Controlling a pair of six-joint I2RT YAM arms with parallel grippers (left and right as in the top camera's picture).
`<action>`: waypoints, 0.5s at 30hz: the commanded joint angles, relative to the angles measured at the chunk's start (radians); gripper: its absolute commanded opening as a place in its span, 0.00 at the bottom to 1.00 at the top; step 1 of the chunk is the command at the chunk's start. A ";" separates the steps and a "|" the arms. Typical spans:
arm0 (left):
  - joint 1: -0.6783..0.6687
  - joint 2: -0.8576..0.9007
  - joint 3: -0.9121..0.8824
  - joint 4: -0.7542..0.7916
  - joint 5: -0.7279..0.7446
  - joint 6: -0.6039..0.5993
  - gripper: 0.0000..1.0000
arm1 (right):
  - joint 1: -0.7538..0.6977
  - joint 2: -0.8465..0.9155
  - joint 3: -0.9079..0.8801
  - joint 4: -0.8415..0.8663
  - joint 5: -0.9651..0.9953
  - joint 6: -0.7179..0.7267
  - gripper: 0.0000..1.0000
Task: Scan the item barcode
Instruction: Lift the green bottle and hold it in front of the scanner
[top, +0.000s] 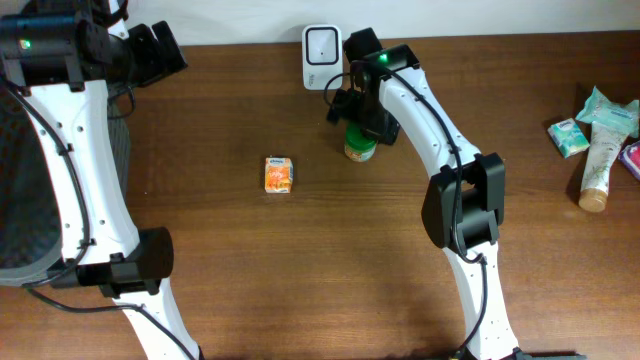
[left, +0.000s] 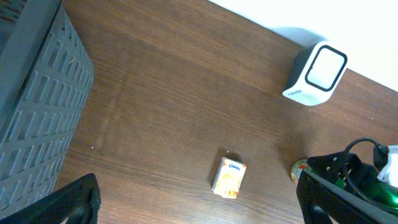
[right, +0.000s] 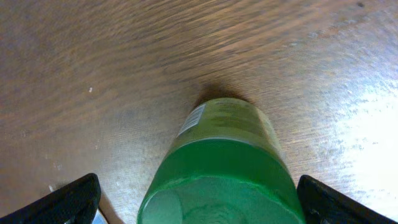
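A green-capped bottle (top: 359, 148) with a yellow-green label stands upright on the table just in front of the white barcode scanner (top: 320, 57). My right gripper (top: 362, 110) hangs directly over it. In the right wrist view the bottle (right: 224, 162) sits between the wide-open fingers of the right gripper (right: 199, 202), with a gap on the left side only. My left gripper (top: 160, 50) is at the far left back, open and holding nothing. In the left wrist view the left gripper (left: 199, 205) looks down on the scanner (left: 315, 73) and the bottle's edge (left: 299, 170).
A small orange Kleenex tissue pack (top: 279, 174) (left: 229, 177) lies left of the bottle. A grey slatted basket (top: 20, 190) (left: 31, 106) stands at the left edge. Tubes and packets (top: 600, 140) lie at the far right.
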 joint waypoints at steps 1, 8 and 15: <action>0.002 -0.016 0.002 0.000 0.004 0.015 0.99 | -0.005 -0.005 -0.044 0.014 0.125 0.106 0.99; 0.002 -0.016 0.002 0.000 0.004 0.015 0.99 | -0.005 -0.007 -0.043 0.021 0.059 -0.265 0.69; 0.002 -0.016 0.002 0.000 0.004 0.015 0.99 | -0.005 -0.007 -0.033 0.012 0.005 -1.097 0.95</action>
